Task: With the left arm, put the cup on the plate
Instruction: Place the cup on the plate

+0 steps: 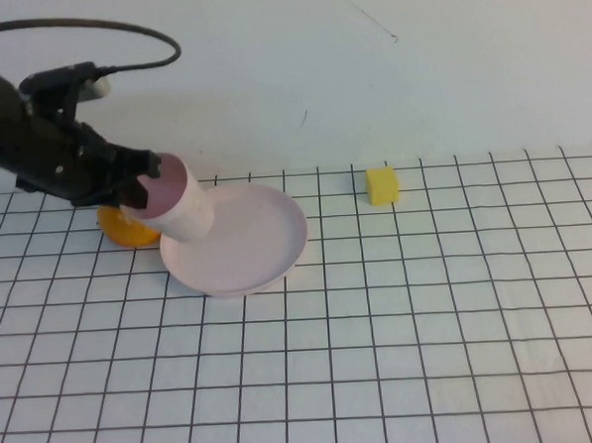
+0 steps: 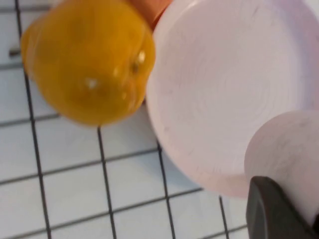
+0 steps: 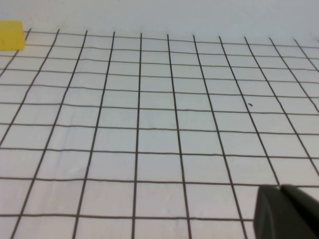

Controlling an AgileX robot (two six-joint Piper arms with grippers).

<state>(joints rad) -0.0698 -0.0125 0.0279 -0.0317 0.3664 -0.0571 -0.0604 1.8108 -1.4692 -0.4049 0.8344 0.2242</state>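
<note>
My left gripper (image 1: 140, 185) is shut on the pale pink cup (image 1: 176, 200), holding it tilted over the left rim of the round pink plate (image 1: 252, 244). The cup's mouth faces the gripper. In the left wrist view the cup (image 2: 286, 149) fills the lower right, with one black fingertip (image 2: 271, 211) pressed against it, above the plate (image 2: 229, 84). My right gripper (image 3: 281, 191) shows only in the right wrist view, its fingertips together over bare grid cloth; it holds nothing.
A yellow-orange (image 1: 122, 226) bell pepper lies just left of the plate, under my left arm; it is large in the left wrist view (image 2: 87, 59). A small yellow block (image 1: 382, 185) sits right of the plate, also in the right wrist view (image 3: 11, 35).
</note>
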